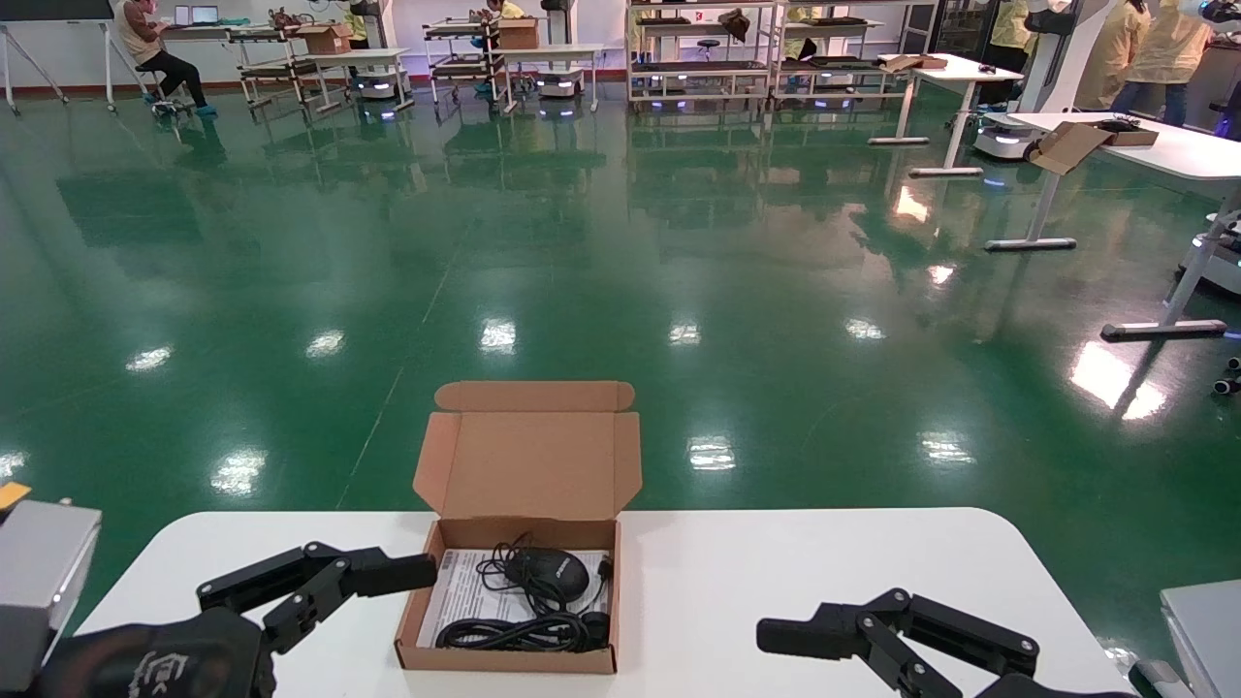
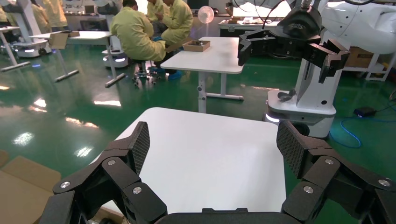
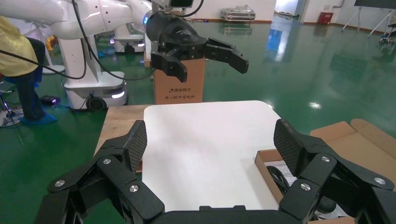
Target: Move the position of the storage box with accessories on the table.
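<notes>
- The table [image 1: 795, 582] spreads white under me, rounded corners at the far edge, bare on both flanks of the box.
- The storage box [image 1: 507, 659] sits near the far edge, roughly centred and a touch to my left, its flap lid [image 1: 530, 463] standing open and tilted away from me.
- My left gripper [image 1: 373, 582] hangs well above the table, clear of the box and not touching it. From the left wrist view, fingers spread wide, nothing between them.
- My right gripper [image 1: 790, 635] hovers high over the table, well apart from the box's right wall, pointing towards it. Jaws wide open and empty too.
- Inside the box: the white leaflet [image 1: 463, 586] lies flat on the floor, the black mouse [image 1: 548, 572] on top of it, its cable [image 1: 519, 632] coiled along the front.
- My read: this is the approach, box not yet gripped.
- Next move calls for bringing the right gripper in against the right wall while the left settles on its side, then shifting the box level so the mouse stays put and the open flap doesn't catch a finger.
</notes>
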Robot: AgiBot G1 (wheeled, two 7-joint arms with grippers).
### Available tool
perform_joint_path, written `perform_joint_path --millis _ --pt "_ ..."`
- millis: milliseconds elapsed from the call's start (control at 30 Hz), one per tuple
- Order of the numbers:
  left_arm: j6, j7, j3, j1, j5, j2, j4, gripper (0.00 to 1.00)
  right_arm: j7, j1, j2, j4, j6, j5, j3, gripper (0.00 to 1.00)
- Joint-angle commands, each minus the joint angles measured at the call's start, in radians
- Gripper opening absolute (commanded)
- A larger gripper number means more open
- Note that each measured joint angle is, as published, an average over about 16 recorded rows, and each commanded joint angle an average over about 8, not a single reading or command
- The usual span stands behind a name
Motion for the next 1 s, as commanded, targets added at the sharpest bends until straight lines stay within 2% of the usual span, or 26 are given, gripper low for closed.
perform_joint_path --millis 33,400,567,733,1000 --pt "0.000 0.000 0.000 0.000 0.000 0.000 0.000 1.00 0.000 0.000 0.000 0.000 0.000 0.000 0.000 1.00" --pt "0.000 0.000 0.000 0.000 0.000 0.000 0.000 1.00 0.000 0.001 0.000 0.001 0.000 -0.002 -0.001 1.00" --pt "0.000 0.000 0.000 0.000 0.000 0.000 0.000 1.00 0.034 0.026 -0.019 -0.005 0.020 -0.021 -0.018 1.00" --pt "0.000 0.000 0.000 0.000 0.000 0.000 0.000 1.00 0.128 0.093 -0.056 -0.024 0.087 -0.071 -0.053 1.00" --pt "0.000 0.000 0.000 0.000 0.000 0.000 0.000 1.00 0.336 0.235 -0.136 -0.103 0.198 -0.209 -0.146 1.00"
